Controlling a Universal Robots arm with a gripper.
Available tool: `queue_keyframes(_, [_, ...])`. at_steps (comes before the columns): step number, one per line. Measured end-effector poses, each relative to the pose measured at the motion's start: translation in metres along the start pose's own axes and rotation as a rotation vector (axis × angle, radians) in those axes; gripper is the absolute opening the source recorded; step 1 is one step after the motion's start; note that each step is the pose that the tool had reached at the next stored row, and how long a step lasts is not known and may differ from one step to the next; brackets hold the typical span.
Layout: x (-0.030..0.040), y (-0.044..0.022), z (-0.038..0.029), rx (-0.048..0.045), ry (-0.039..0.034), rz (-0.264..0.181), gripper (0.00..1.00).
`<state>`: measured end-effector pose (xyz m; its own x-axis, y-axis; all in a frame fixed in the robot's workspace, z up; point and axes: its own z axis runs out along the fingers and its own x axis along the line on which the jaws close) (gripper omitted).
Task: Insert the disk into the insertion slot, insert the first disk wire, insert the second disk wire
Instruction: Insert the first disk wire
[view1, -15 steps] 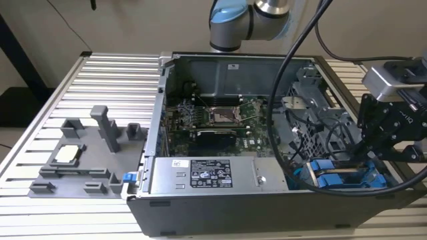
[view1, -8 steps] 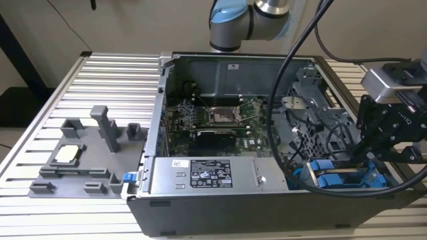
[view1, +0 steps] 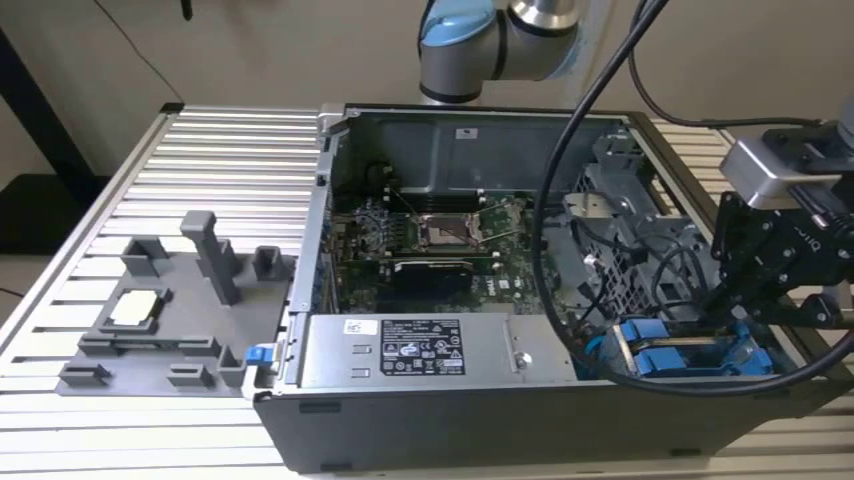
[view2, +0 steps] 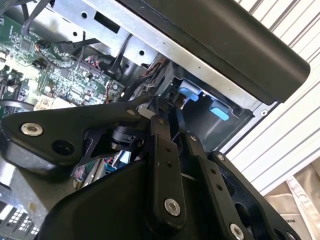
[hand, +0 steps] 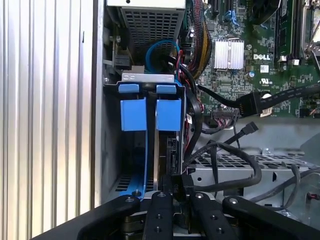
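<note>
Gripper (hand: 176, 186) closed on a small dark plug (hand: 183, 179), low in the drive cage (hand: 225, 161); I judge the wire step is in hand.
Disk (hand: 168, 115) lies straight ahead of the gripper, apparently seated in the insertion slot (hand: 150, 77), with a second blue carrier (hand: 133, 114) alongside. Seating the plug calls for a straight, aligned push.

disk (hand: 168, 114) | blue-framed, standing on edge | seated inside insertion slot (hand: 149, 77) | narrow grey cage bay

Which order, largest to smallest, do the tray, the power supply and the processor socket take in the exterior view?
1. Tray.
2. Power supply, only a little smaller, so this order is unsure.
3. Processor socket, clearly smallest.
</note>
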<state>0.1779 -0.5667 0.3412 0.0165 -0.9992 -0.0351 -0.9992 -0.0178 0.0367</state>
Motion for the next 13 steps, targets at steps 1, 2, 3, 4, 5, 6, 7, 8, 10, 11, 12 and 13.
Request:
queue_keyframes(1, [0.0000,0.0000,0.0002,0.0000,0.0000,0.000,0.19])
queue_keyframes(2, [0.0000,0.0000,0.0003,0.0000,0.0001,0.000,0.19])
queue_keyframes(3, [0.0000,0.0000,0.0005,0.0000,0.0002,0.000,0.19])
queue_keyframes(4, [0.0000,0.0000,0.0007,0.0001,0.0000,0.000,0.19])
queue_keyframes(5, [0.0000,0.0000,0.0010,0.0001,-0.0001,0.000,0.19])
queue_keyframes(6, [0.0000,0.0000,0.0014,0.0001,-0.0002,0.000,0.19])
queue_keyframes(7, [0.0001,-0.0001,0.0019,0.0000,-0.0003,0.000,0.19])
queue_keyframes(8, [0.0001,-0.0001,0.0023,0.0000,-0.0001,0.000,0.19])
queue_keyframes(10, [0.0001,0.0000,0.0034,0.0001,-0.0001,0.001,0.19])
queue_keyframes(11, [0.0002,0.0000,0.0041,0.0001,-0.0001,0.001,0.19])
queue_keyframes(12, [0.0002,0.0000,0.0049,0.0001,-0.0001,0.002,0.19])
queue_keyframes(13, [0.0002,-0.0001,0.0058,0.0000,0.0000,0.002,0.19])
